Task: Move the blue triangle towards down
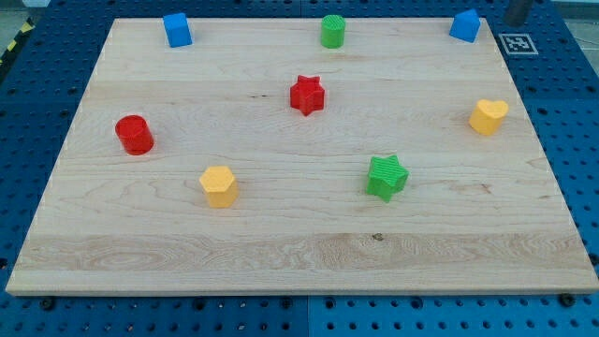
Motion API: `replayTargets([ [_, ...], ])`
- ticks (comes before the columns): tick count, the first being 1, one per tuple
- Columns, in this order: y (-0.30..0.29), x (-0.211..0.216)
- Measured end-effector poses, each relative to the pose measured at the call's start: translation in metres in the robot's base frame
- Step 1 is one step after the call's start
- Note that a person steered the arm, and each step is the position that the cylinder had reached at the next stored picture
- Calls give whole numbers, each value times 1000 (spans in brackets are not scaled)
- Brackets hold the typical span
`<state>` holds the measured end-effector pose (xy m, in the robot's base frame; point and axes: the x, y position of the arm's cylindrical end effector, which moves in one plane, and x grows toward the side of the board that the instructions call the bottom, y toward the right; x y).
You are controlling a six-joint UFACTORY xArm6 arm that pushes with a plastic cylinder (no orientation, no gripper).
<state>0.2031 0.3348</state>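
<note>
the wooden board (299, 253) lies on a blue table (28, 112) full of holes. taking the red star (307, 95) as the middle mark: nearest the view's bottom sit the yellow hexagon (219, 185) down to its left and the green star (387, 177) down to its right. the red cylinder (135, 135) is far left, the yellow heart (488, 116) far right. up top are the blue cube (177, 29), the green cylinder (333, 31), and the blue triangle (464, 25) at the top right corner. a dark thing (518, 9) shows just right of the triangle; it is the tip of my right gripper, low over the table.
</note>
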Motion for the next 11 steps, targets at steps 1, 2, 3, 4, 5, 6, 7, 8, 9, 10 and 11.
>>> replayTargets([
  [1,-4,0],
  [2,-4,1],
  [3,-4,2],
  [4,-4,10],
  [5,-4,29],
  [6,-5,24],
  [7,-18,-11],
  [8,-31,-12],
  [9,-59,-12],
  [10,-82,-12],
  [11,-83,-8],
])
